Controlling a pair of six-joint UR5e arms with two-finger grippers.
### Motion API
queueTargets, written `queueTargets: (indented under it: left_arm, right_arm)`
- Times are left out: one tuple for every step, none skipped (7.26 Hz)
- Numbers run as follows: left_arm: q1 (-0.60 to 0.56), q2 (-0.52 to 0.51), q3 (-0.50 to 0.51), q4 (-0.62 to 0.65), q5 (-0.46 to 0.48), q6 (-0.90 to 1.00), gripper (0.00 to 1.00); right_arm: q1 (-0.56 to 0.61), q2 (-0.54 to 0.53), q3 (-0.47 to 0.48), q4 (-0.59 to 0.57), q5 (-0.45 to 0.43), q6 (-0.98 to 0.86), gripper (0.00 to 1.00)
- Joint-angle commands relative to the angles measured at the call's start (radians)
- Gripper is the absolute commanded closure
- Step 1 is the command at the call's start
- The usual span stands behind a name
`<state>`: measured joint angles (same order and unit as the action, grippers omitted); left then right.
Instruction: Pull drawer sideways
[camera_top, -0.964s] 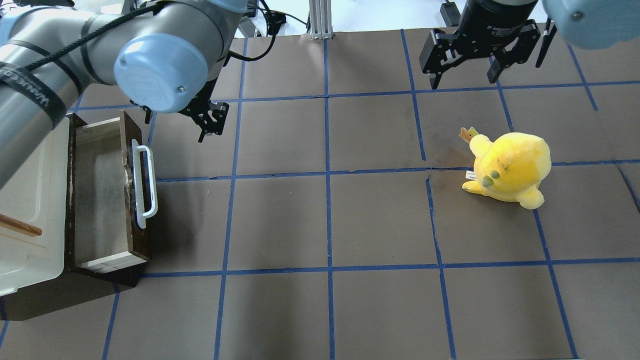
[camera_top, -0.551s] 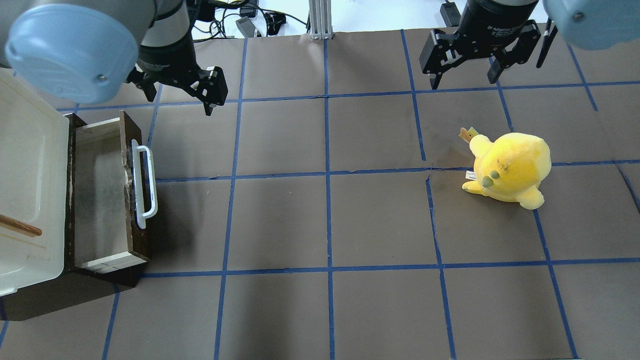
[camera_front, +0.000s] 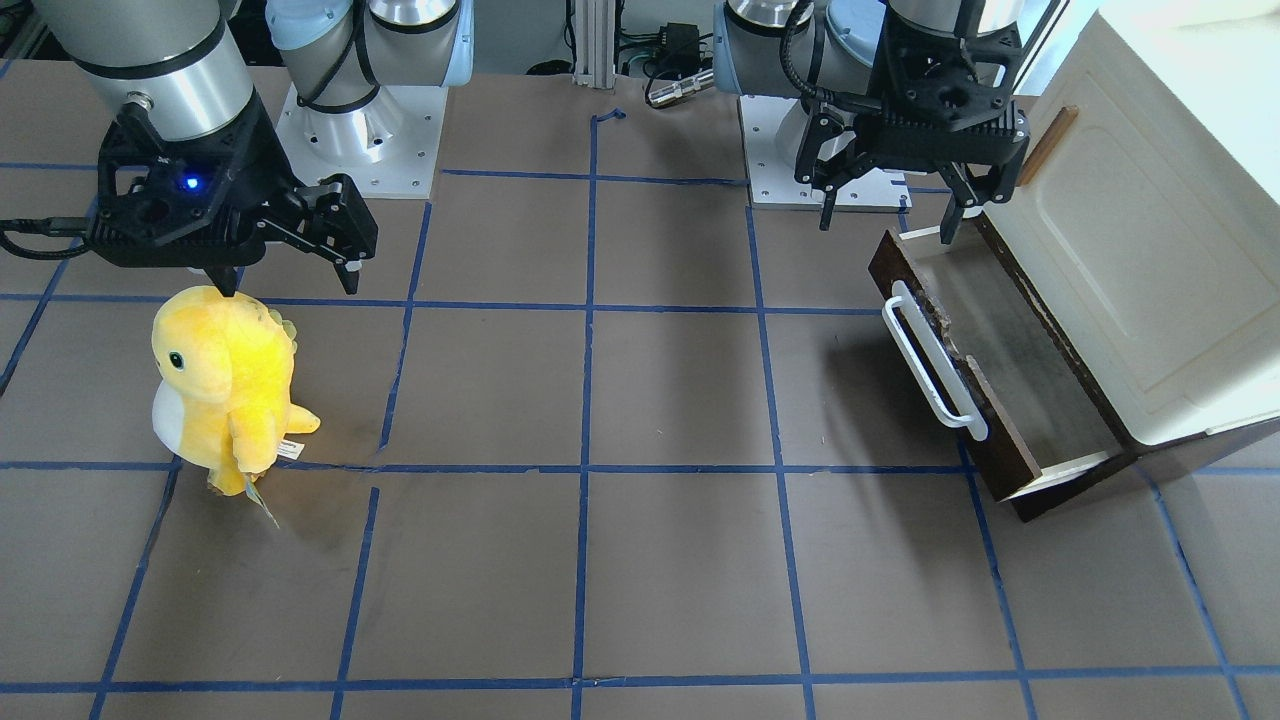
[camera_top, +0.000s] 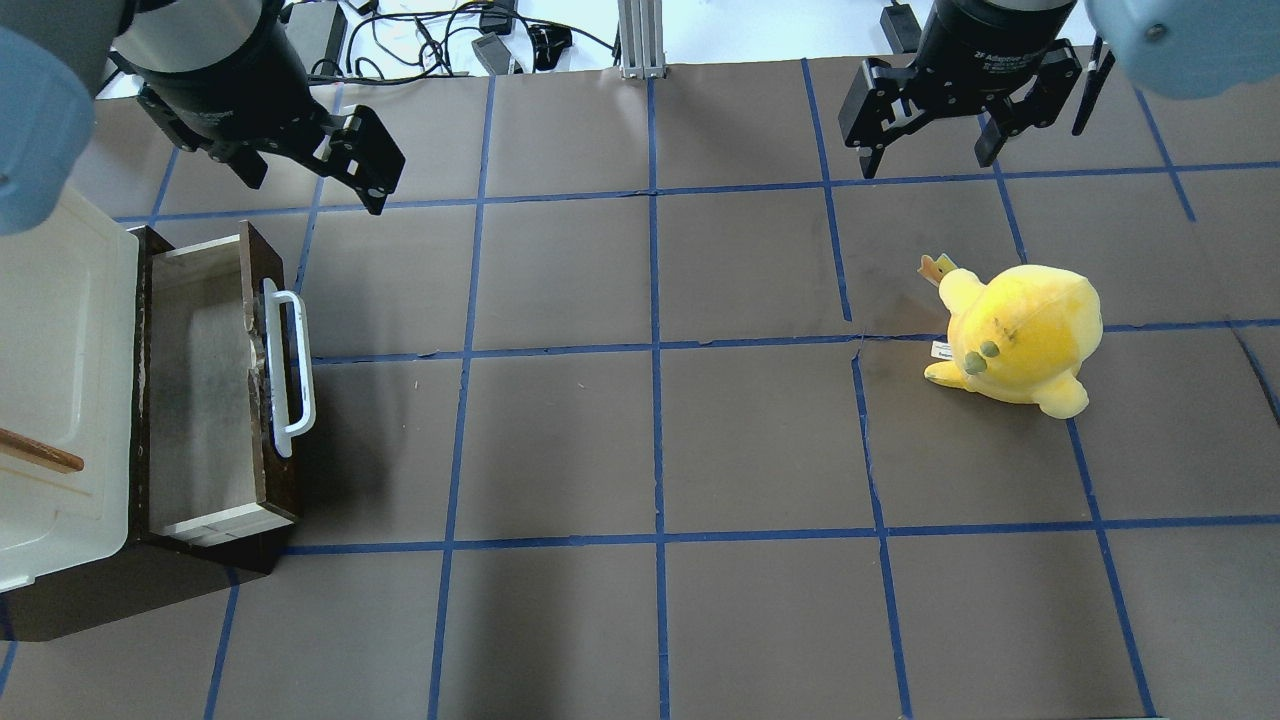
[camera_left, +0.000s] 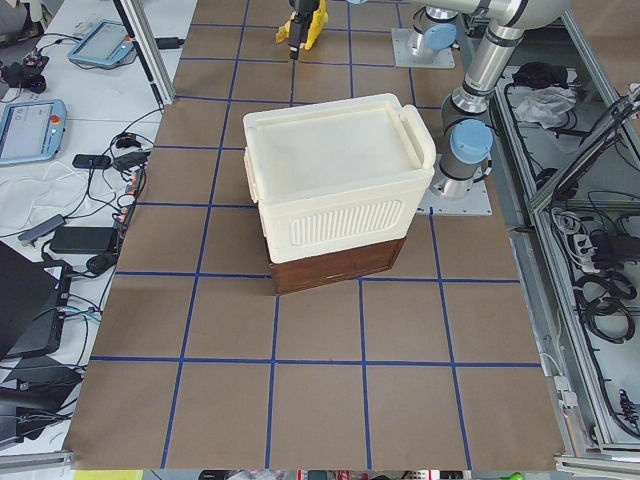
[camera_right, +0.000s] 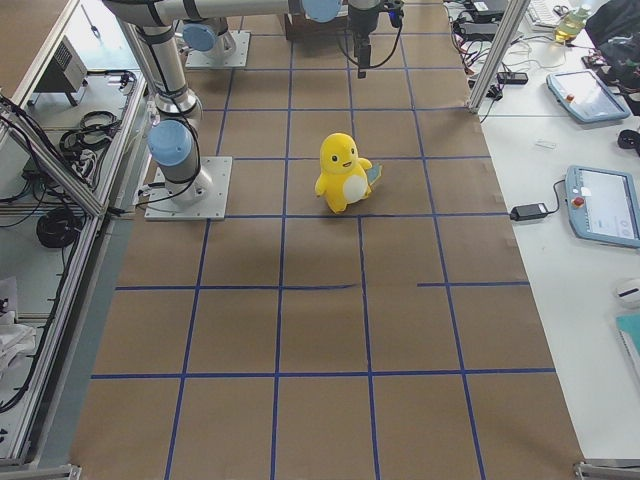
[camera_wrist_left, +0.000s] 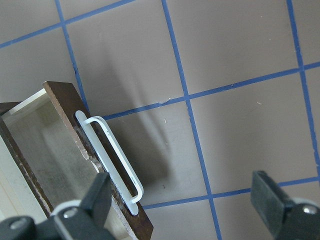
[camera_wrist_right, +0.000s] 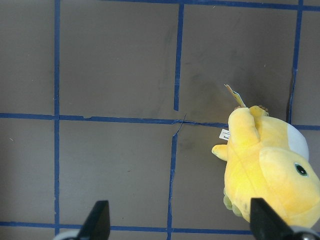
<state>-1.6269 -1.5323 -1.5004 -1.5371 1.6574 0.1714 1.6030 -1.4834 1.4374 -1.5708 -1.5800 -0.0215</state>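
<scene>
Drawer (camera_top: 200, 390): at the left end of the worktop (camera_top: 650, 450), standing pulled out to the right from under the cream panelled box (camera_top: 60, 340). Pale interior open to view from above.
Drawer front: dark brown with a chipped top edge, facing right.
Handle (camera_top: 291, 370): long white bar across the drawer front, with nothing touching it.
Left gripper (camera_top: 312, 190): raised off the worktop by the drawer's end nearest the robot base, clear of the handle. Jaws spread wide, holding nothing.
Left wrist view: the handle (camera_wrist_left: 112, 155) and the chipped front lay low and to the left between the jaws.
Right gripper (camera_top: 927, 165): raised over the right half of the worktop, on the drawer side of the plush. Jaws wide, holding nothing.
Yellow plush toy (camera_top: 1020, 340): upright on the right side, well apart from the drawer.
Small wooden handle (camera_top: 40, 452): on the cream box.
</scene>
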Motion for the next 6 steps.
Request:
queueTargets:
  left_arm:
    - [0.036,0.012,-0.003,0.038,-0.08,-0.028,0.0]
    - [0.051,0.023,-0.004,0.037,-0.097,-0.038,0.0]
    - [0.083,0.029,-0.009,0.017,-0.106,-0.027,0.0]
    - [0.138,0.035,-0.012,0.011,-0.145,-0.03,0.0]
    - [0.148,0.056,-0.009,-0.076,-0.153,-0.039,0.0]
    - [0.148,0.072,-0.011,-0.104,-0.14,-0.041,0.0]
  right_arm:
    - [0.0,0.0,0.0,0.0,0.0,0.0,0.0]
    - [0.0,0.0,0.0,0.0,0.0,0.0,0.0]
    - [0.0,0.0,0.0,0.0,0.0,-0.002,0.0]
    - [0.0,0.0,0.0,0.0,0.0,0.0,0.0]
    - [0.0,0.0,0.0,0.0,0.0,0.0,0.0]
    - [0.0,0.0,0.0,0.0,0.0,0.0,0.0]
